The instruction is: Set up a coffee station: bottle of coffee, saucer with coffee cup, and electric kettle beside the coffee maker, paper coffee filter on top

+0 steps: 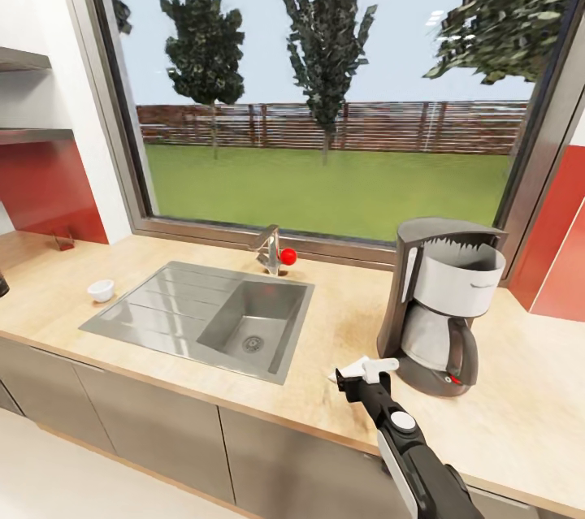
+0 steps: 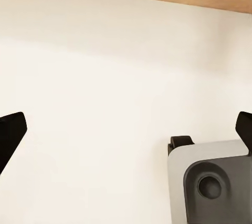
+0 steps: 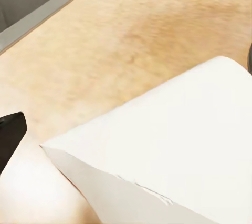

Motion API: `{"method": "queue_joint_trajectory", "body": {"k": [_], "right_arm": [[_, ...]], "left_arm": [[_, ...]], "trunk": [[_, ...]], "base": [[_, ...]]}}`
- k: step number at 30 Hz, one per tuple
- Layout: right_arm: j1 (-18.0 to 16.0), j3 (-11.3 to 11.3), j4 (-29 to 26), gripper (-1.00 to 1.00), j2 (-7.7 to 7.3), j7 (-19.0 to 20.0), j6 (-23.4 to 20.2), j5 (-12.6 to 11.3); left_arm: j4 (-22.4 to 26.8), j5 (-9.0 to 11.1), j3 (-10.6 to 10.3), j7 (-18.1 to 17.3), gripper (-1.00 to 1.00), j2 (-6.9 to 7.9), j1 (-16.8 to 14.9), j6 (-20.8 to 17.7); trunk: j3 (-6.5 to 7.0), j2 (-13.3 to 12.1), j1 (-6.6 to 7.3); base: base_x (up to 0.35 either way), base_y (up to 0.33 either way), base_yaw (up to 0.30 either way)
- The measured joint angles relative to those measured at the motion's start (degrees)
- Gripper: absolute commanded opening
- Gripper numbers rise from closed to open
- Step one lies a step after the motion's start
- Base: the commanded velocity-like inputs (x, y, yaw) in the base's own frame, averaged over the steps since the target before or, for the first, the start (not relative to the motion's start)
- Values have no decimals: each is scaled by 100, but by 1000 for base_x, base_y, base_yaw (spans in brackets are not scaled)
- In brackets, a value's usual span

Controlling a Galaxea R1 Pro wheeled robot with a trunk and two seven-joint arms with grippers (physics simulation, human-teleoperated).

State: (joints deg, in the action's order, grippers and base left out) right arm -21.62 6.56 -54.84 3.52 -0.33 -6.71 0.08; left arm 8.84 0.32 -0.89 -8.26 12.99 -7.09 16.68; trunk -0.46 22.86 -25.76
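My right claw [image 1: 367, 374] is clamped on the paper coffee filter [image 3: 173, 145], low beside the coffee maker [image 1: 443, 304] on the bench [image 1: 341, 316] (left claw [image 2: 126, 129] spread, empty); everything else remains.

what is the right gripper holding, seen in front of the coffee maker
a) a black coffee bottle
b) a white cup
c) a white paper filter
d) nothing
c: the right gripper is closed on the white paper filter, a thin folded white cone held above the wooden countertop, just left of the coffee maker.
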Motion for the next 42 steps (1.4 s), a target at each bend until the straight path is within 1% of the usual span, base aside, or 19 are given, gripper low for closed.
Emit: {"method": "queue_joint_trajectory", "body": {"k": [1,2,9,42], "right_arm": [[0,0,0,100,0,-2,0,0],[0,0,1,-100,0,-3,0,0],[-4,0,-7,-100,0,-17,7,27],[0,1,-4,-100,0,-3,-6,-5]], "left_arm": [[0,0,0,-1,100,0,0,0],[0,0,0,-1,100,0,0,0],[0,0,0,-3,100,0,0,0],[0,0,0,-3,100,0,0,0]], "trunk": [[0,0,0],[0,0,0],[1,2,0],[0,0,0]], "base": [[0,0,0],[0,0,0],[0,0,0],[0,0,0]]}}
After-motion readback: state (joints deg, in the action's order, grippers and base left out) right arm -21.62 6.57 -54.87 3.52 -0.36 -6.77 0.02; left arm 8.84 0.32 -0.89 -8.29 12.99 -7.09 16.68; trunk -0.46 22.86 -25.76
